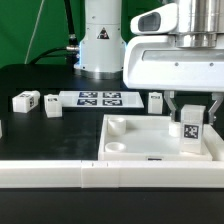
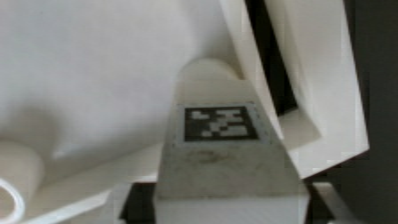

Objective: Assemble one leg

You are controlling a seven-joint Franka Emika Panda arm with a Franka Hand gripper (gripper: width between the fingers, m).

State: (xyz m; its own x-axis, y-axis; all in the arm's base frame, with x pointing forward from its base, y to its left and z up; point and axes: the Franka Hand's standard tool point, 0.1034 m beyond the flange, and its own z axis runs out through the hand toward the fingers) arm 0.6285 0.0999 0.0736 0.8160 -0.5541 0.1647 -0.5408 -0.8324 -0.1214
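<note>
My gripper [image 1: 189,116] is shut on a white leg [image 1: 188,136] with a black-and-white tag. It holds the leg upright over the right side of the large white square tray-like piece [image 1: 135,136], near its right rim. In the wrist view the leg [image 2: 222,150] fills the middle between my dark fingers [image 2: 143,200], with the tray's floor [image 2: 89,80] and its raised rim behind it. A round corner socket [image 2: 15,175] shows at the picture's edge. I cannot tell whether the leg's lower end touches the tray.
Three more legs lie on the black table: two at the exterior view's left [image 1: 25,100] [image 1: 51,105] and one upright behind the tray [image 1: 156,101]. The marker board [image 1: 97,98] lies at the back. A white front rail [image 1: 110,172] borders the table; the robot base [image 1: 100,40] stands behind.
</note>
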